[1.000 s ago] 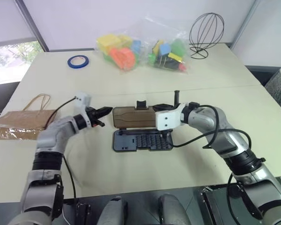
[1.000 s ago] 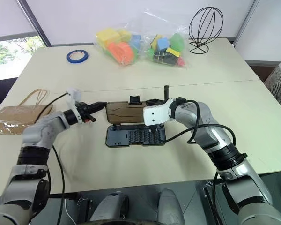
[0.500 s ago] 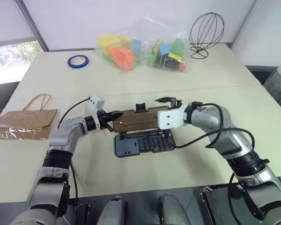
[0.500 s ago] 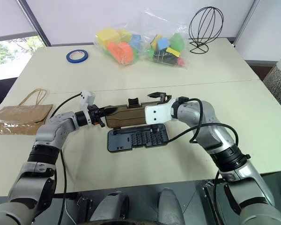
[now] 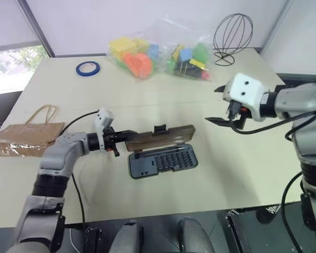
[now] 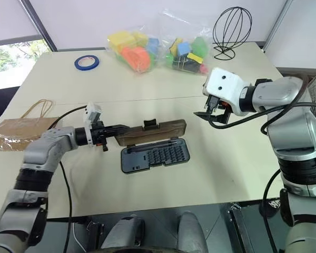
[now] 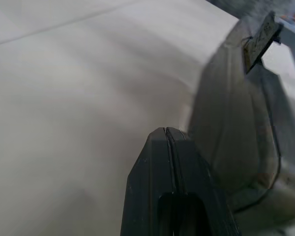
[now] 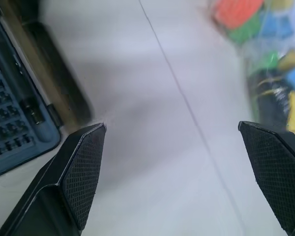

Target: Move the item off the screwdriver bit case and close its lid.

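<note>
The screwdriver bit case lies open at mid-table, its rows of bits showing. Its smoky-brown lid stands half raised over the back edge, with the black latch tab on top. My left gripper is shut with nothing between its fingers, its tip against the lid's left end; in the left wrist view the lid lies beside the closed fingertips. My right gripper hangs open in the air to the right of the case, holding nothing. The item, a brown paper bag, lies flat at the table's left edge.
Two clear bags of colourful toys and a blue tape roll sit at the back. A black wire stand rises at the back right. A cable trails from my left wrist across the table.
My right gripper opened, let go of the lid and swung up and to the right, away from the case. The lid rose from flat to half raised. My left gripper moved right, up against the lid.
</note>
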`<state>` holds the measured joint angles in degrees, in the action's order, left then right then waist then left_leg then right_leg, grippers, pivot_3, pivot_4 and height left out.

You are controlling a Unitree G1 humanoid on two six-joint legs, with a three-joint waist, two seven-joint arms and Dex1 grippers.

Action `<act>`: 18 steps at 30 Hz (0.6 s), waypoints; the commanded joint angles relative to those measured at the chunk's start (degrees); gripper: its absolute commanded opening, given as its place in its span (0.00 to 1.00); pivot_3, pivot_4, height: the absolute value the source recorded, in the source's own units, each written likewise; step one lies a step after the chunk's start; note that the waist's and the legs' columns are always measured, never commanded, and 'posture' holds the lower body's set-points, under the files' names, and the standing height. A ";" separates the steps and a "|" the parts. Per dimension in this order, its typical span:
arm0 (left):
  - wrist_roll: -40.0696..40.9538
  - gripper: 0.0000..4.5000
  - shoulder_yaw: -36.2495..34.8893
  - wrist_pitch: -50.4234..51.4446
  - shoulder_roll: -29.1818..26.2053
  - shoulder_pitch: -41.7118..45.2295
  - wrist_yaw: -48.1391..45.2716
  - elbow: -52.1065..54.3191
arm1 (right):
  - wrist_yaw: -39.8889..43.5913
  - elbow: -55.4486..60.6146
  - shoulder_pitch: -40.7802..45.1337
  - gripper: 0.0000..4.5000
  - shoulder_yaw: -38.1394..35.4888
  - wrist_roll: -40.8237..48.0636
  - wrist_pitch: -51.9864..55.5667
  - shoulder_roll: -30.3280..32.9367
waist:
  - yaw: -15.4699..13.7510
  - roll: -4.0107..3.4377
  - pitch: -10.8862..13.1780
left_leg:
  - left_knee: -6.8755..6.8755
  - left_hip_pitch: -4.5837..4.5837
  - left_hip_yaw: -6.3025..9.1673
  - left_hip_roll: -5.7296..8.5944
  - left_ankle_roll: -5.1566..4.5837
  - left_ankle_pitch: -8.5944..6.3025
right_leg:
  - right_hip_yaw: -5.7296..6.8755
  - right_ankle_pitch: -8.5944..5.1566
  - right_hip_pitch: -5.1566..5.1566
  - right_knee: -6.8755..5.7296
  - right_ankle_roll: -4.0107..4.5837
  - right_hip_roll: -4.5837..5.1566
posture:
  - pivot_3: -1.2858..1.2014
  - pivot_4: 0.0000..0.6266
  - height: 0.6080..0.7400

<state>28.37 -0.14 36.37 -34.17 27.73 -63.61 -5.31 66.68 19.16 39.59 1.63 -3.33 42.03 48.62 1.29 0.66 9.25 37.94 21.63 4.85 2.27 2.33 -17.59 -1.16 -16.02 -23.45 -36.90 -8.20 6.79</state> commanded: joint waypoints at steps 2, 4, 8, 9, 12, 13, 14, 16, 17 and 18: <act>3.15 0.00 0.88 4.02 -6.45 -3.42 -6.16 8.39 | -2.99 2.97 -0.70 1.00 -1.58 2.88 3.10 0.82 | -0.15 -0.04 0.06 | 0.00 0.01 0.00 0.00 -0.01 -0.01 | -0.01 0.00 -0.01 0.01 0.00 0.00 | 0.52 0.24 1.00; 3.52 0.00 1.42 4.82 -8.24 -4.51 -7.32 9.94 | -3.88 3.29 -1.12 1.00 -1.41 3.78 3.70 1.06 | -0.28 -0.08 0.10 | -0.01 0.01 0.00 0.00 -0.02 -0.01 | 0.00 0.00 -0.01 0.03 0.00 0.00 | 0.52 0.24 1.00; 0.89 0.00 4.41 2.00 -10.71 -7.80 -9.62 10.78 | -6.45 5.14 -1.14 1.00 -2.73 8.26 9.93 -1.42 | -0.43 -0.09 0.12 | 0.00 0.05 0.00 0.00 -0.03 -0.01 | -0.01 0.00 0.00 0.08 0.01 0.01 | 0.52 0.24 1.00; 0.42 0.00 4.95 1.38 -10.44 -7.98 -9.36 10.54 | -7.14 5.64 -0.95 1.00 -3.17 9.63 11.79 -2.18 | -0.47 -0.09 0.12 | 0.00 0.06 0.01 0.00 -0.03 -0.01 | 0.00 0.00 0.00 0.11 0.00 0.01 | 0.52 0.24 1.00; -0.14 0.00 5.12 0.64 -7.81 -5.89 -7.15 8.13 | -9.43 7.29 -0.25 1.00 -4.82 14.26 18.71 -5.04 | -0.64 -0.07 0.13 | 0.03 0.10 0.03 0.00 -0.03 -0.01 | 0.01 0.00 0.01 0.13 0.01 0.01 | 0.52 0.24 1.00; -0.14 0.00 4.85 0.71 -6.74 -4.57 -6.22 7.22 | -9.94 7.75 -0.17 1.00 -5.16 15.75 20.53 -5.60 | -0.66 -0.05 0.14 | 0.05 0.13 0.05 0.01 -0.03 -0.01 | 0.04 0.00 0.01 0.13 0.01 0.01 | 0.52 0.24 1.00; -0.15 0.00 4.58 0.80 -5.65 -2.98 -5.38 6.01 | -10.05 8.22 -0.22 0.94 -5.16 17.18 21.62 -5.92 | -0.71 -0.05 0.14 | 0.08 0.18 0.06 0.01 -0.03 -0.01 | 0.05 0.00 -0.01 0.13 0.01 0.01 | 0.52 0.24 1.00; -0.21 0.00 4.35 0.90 -3.93 0.38 -4.37 3.63 | -10.26 9.17 -0.14 0.81 -6.04 21.25 25.51 -7.57 | -0.68 -0.03 0.15 | 0.13 0.25 0.09 0.03 -0.03 -0.01 | 0.09 0.00 -0.03 0.13 0.00 0.01 | 0.52 0.24 1.00; -0.38 0.00 4.49 0.77 -3.01 2.71 -4.12 1.89 | -9.87 10.25 -0.58 0.69 -6.20 24.06 27.85 -8.53 | -0.65 -0.03 0.15 | 0.13 0.27 0.09 0.03 -0.03 -0.01 | 0.10 0.00 -0.04 0.13 0.00 0.01 | 0.52 0.24 1.00; -0.58 0.00 4.83 0.56 -2.25 4.86 -4.24 0.26 | -9.54 11.53 -1.30 0.59 -6.16 26.72 29.97 -9.48 | -0.61 -0.03 0.16 | 0.14 0.26 0.09 0.03 -0.03 -0.01 | 0.10 0.00 -0.04 0.12 0.00 0.01 | 0.52 0.24 1.00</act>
<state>27.97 5.82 37.93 -36.69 30.33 -68.03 -4.10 56.70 27.21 38.14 -3.10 18.87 69.05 39.85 0.68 0.63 9.40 38.08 21.91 4.95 2.31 2.30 -17.60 -1.05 -16.02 -23.54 -36.80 -8.20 6.79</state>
